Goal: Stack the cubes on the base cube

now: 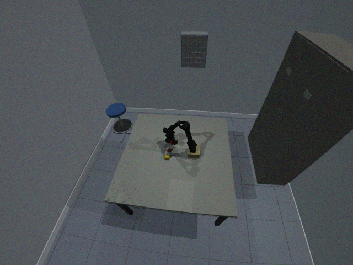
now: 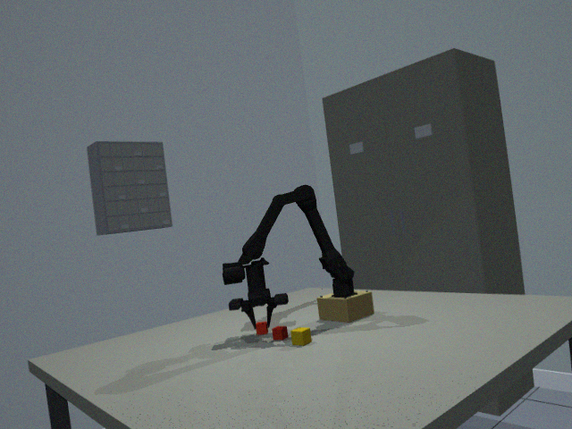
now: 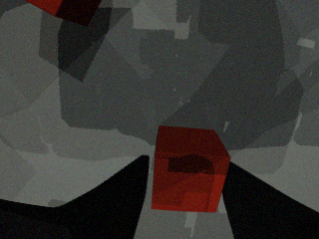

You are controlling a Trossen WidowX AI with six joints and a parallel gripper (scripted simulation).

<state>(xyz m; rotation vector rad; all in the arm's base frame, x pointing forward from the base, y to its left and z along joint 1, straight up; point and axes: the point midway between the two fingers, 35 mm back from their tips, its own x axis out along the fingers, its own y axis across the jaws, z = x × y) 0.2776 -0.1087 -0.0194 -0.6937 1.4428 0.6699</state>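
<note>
On the side of the yellow cube (image 1: pixel 166 157) (image 2: pixel 300 336) beyond the nearer red cube (image 1: pixel 169 149) (image 2: pixel 279 332) (image 3: pixel 75 11), the pincer (image 1: pixel 171 143) (image 2: pixel 262 327) (image 3: pixel 185 166) stands part open around the farther red cube (image 1: pixel 171 142) (image 2: pixel 261 328) (image 3: pixel 190 171), its grip seemingly not yet firm; best to centre the fingers on opposite faces and close squarely, then lift straight up before crossing to the yellow one, presumably the base. The wrist view shows a sliver of table beside one finger, which the top view hides under the arm (image 1: pixel 188 133) (image 2: pixel 316 226), while only the top and exterior views show the yellow cube.
</note>
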